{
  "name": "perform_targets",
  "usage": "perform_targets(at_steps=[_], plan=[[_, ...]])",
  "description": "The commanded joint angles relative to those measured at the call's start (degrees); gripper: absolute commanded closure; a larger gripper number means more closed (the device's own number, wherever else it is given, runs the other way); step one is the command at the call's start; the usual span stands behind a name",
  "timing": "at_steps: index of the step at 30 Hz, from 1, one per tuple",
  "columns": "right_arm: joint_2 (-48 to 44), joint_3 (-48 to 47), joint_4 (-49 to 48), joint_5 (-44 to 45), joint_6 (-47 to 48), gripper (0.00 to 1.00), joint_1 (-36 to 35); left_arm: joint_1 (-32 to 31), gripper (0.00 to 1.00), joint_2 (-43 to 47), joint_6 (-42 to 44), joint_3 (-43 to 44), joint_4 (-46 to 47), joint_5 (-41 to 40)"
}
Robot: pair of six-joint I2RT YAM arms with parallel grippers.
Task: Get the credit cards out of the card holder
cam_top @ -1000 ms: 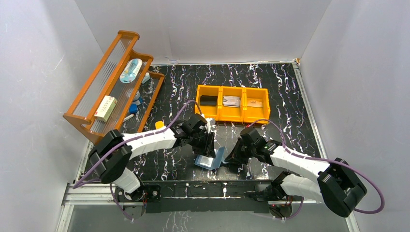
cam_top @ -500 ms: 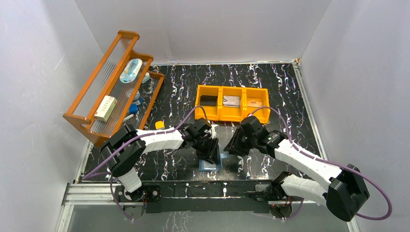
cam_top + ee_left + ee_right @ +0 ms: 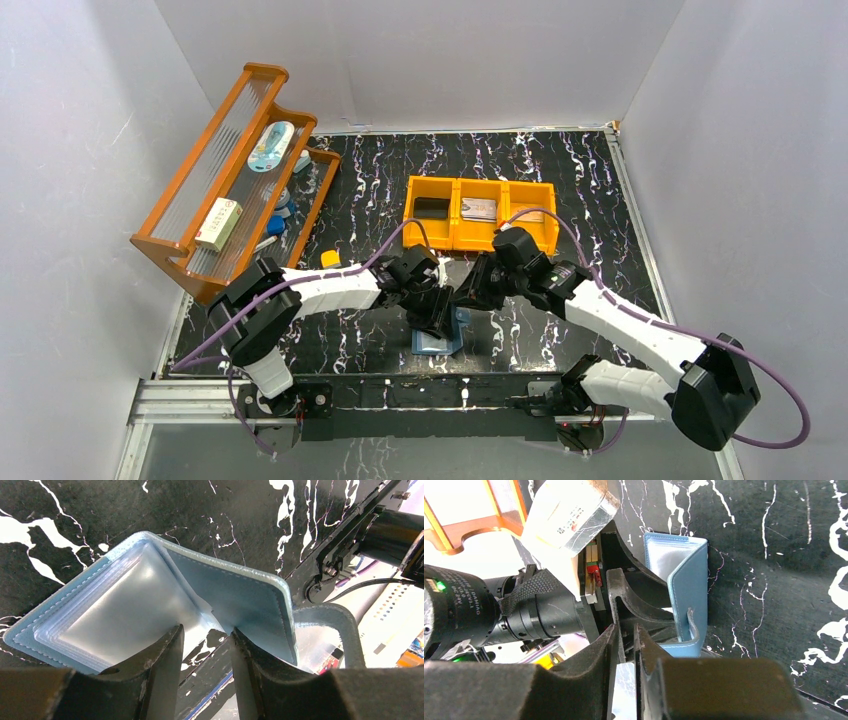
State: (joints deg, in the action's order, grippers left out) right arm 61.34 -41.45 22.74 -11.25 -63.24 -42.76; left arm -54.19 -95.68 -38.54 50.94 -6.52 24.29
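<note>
Half covering the card holder [image 3: 436, 345], near the table's [image 3: 600, 200] front edge, with the left gripper [image 3: 440, 322]; crowding it with the right gripper [image 3: 466, 302]. Planting parted left fingers [image 3: 160, 675] astride its fold, clamping nothing; showing glossy pale-blue pockets [image 3: 125, 605] and one upright flap [image 3: 250, 605]. Holding right fingers [image 3: 594, 675] nearly together beside the teal flap; gripping anything or not, unclear.

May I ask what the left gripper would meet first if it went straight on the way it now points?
Most likely the card holder: the left gripper points at its open pale inside, jaws apart at its edge; depth is unclear.
</note>
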Motion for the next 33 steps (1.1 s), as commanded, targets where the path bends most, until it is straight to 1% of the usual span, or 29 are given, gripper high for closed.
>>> perform_targets(at_steps=[1,5,7,9,13,20,24,30,33], plan=[[1.64,0.92,-4.04,-1.72,-0.69,0.76,-0.76,-0.28,0.60,-0.79,0.59,0.91,-3.23,-3.07],[3.75,2.79,-4.73,-1.54,-1.03,0.77,-0.92,-0.29,0.60,-1.07,0.83,1.09,-3.23,-3.16],[4.56,3.48,-4.56,-0.68,-1.18,0.81,-0.92,-0.27,0.59,-1.20,0.62,1.07,-3.22,-3.19],[4.25,4.33,-4.22,0.90,-1.62,0.82,-0.92,-0.21,0.59,-0.87,0.51,0.80,-3.23,-3.45],[2.94,7.43,-8.54,0.09,-2.99,0.82,-0.96,-0.29,0.59,0.11,0.22,0.06,-3.23,-4.44],[1.09,5.33,-3.35,1.45,-0.66,0.78,-0.94,-0.29,0.59,0.71,-0.14,0.10,-2.64,-4.78],[-0.40,6.54,-2.10,1.61,-0.67,0.77,-0.93,-0.24,0.58,0.91,-0.56,0.36,-1.94,-4.87],[-4.32,10.46,-5.47,0.30,-2.94,0.74,-0.92,-0.22,0.57,0.89,-0.75,0.30,-1.48,-4.64],[-4.74,12.04,-7.30,-0.83,-3.40,0.74,-0.92,-0.28,0.57,0.77,-0.86,0.38,-1.14,-4.43]])
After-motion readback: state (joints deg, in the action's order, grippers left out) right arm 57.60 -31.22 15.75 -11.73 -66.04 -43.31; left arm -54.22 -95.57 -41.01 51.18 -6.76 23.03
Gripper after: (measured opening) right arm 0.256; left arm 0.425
